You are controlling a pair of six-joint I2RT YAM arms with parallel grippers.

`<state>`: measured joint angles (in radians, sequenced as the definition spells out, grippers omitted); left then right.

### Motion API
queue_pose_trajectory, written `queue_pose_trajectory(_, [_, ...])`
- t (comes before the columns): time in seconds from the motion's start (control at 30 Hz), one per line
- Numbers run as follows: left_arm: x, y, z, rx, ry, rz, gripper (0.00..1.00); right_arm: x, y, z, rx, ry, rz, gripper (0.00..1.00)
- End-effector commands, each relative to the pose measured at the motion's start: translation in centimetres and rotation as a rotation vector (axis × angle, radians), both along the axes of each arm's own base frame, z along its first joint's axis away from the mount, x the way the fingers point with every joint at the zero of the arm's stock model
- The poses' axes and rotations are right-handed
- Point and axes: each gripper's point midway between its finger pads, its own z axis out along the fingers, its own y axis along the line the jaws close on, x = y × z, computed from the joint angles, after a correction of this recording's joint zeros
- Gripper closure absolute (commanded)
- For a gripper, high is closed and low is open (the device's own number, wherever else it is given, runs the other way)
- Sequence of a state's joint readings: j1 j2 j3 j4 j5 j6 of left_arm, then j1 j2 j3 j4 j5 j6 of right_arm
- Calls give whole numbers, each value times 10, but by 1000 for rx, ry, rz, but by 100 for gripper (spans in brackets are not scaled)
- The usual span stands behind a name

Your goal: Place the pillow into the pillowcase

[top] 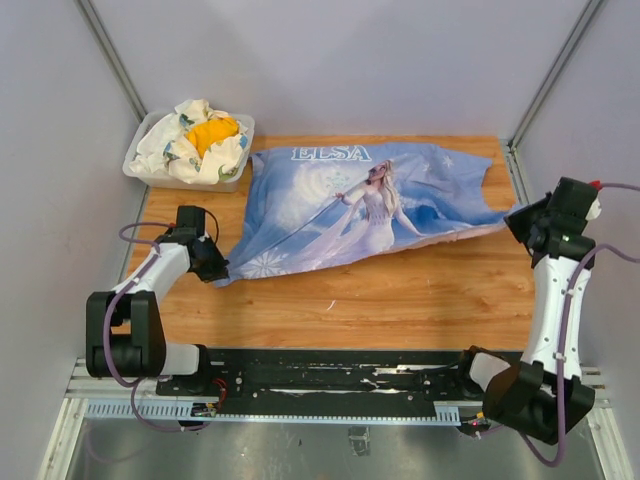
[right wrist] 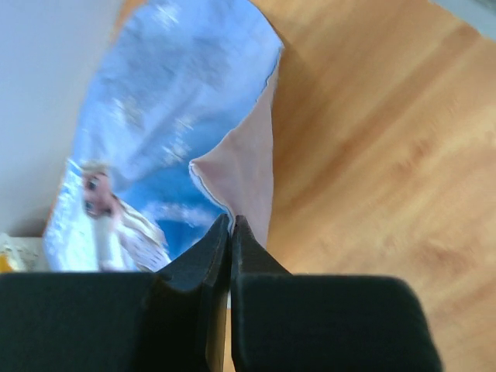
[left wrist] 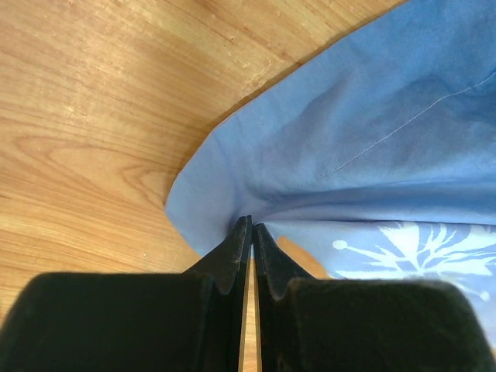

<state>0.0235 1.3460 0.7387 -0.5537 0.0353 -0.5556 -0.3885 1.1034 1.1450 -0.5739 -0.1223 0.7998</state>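
Nearest you, at the bottom of the overhead view, one black metal rail (top: 330, 385) carries both arm bases. You have two arms, each in smooth white and black shells with a purple cable looped alongside: the left arm (top: 160, 275) at lower left, the right arm (top: 555, 300) at lower right.

Your left claw (left wrist: 249, 229) is clenched on the lower left corner of the pillowcase (top: 360, 205). In the left wrist view the two black wedge-shaped fingers (left wrist: 232, 256) meet at their tips, and the thin blue cloth puckers into soft folds there. Your right claw (right wrist: 230, 223) is clenched too, and its tips meet on the edge of a pale pink flap, the reverse side of the same case, at the case's right corner.

The counter (top: 420, 300) is warm-toned wood with a clear grain. The one pillowcase lies across its middle and far half, mostly flat and wrinkled. It is light blue cloth printed with "ELSA", a blonde figure in a pale gown and white snowflakes.

Farthest, in the upper left of the overhead view, one translucent white plastic bin (top: 140, 170) with rounded corners sits at the counter's far corner. It holds one crumpled cloth bundle (top: 195, 140), white outside and yellow at its centre.
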Motion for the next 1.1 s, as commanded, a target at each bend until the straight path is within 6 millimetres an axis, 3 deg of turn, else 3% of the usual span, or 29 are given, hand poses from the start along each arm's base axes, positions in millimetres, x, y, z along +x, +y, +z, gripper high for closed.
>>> queue_pose_trajectory(0.0, [-4,5,1,14,19,-17,92,-51,13,-51,1,170,0,99])
queue_pose_trajectory(0.27, [-5,5,18,18,-10,-15,92,-131,20,-115,-24,377,-77,97])
queue_pose_trajectory(0.37, [-6,8,23,34,-18,-3,91,-136,13,-112,-53,388,-111,62])
queue_pose_trajectory(0.43, [-7,11,26,45,-16,7,87,-132,9,-103,-61,372,-124,49])
queue_pose_trajectory(0.53, [-5,14,34,65,-39,13,80,-122,5,-89,-71,342,-131,40])
queue_pose_trajectory(0.73, [-4,12,53,57,-81,1,71,-91,10,-65,-66,275,-27,38])
queue_pose_trajectory(0.87, [4,3,68,14,-141,-25,72,-55,38,-58,-7,198,185,42])
queue_pose_trajectory(1.07, [18,-19,82,-8,-208,-100,74,-25,100,-61,-105,227,488,45])
